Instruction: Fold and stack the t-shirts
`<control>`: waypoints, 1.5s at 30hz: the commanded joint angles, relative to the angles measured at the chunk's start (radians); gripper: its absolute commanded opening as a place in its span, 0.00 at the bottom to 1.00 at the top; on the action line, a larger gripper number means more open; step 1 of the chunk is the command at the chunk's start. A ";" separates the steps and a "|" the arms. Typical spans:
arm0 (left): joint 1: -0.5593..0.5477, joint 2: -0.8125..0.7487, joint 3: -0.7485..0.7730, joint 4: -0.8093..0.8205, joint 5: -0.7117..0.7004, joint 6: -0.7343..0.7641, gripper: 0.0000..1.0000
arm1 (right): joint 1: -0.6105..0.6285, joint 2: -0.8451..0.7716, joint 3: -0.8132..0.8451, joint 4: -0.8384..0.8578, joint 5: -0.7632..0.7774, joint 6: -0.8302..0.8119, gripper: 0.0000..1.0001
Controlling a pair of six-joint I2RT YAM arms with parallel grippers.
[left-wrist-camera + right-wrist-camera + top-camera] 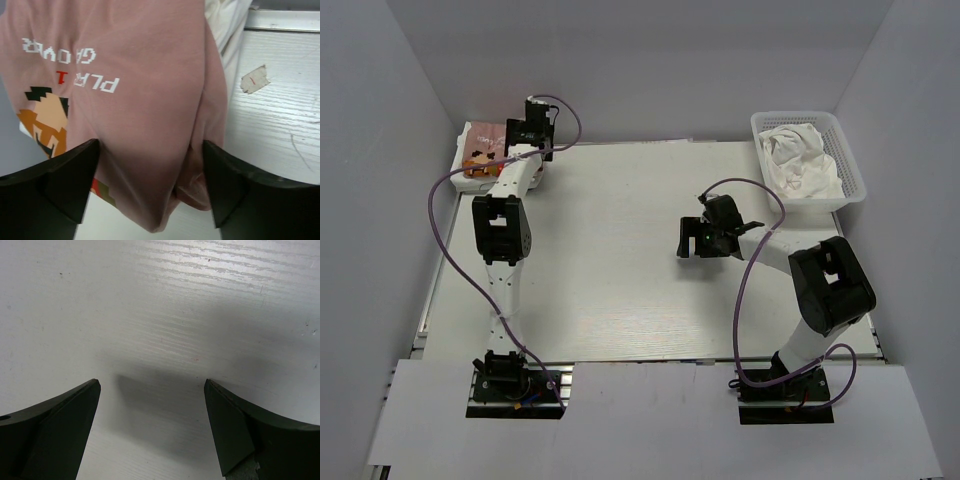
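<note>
Table (620, 260) with stacked t-shirts (480, 152), basket (855, 186)

Overhead camera spans the whole table (620, 260); wrist cameras face it close up

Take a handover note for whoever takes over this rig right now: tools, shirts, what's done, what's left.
Left tool: open, over the pink shirt at the far-left corner of the table, not gripping it.
Right tool: open and empty, above bare table.
White shirts: crumpled in the basket, far right. Some white cloth also shows beside the pink shirt.
Done: the pink shirt looks folded and placed.
Left: fold the white shirts and stack them.
</note>
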 commanded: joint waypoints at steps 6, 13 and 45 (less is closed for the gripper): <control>-0.003 -0.030 0.017 0.053 -0.072 0.032 0.51 | 0.000 0.025 0.004 0.002 0.031 -0.019 0.90; -0.003 -0.019 0.055 0.099 -0.109 0.084 0.40 | -0.001 0.021 0.009 -0.002 0.039 -0.019 0.90; -0.106 -0.004 -0.101 0.347 -0.394 0.259 0.49 | -0.006 0.022 -0.008 -0.008 0.126 -0.038 0.90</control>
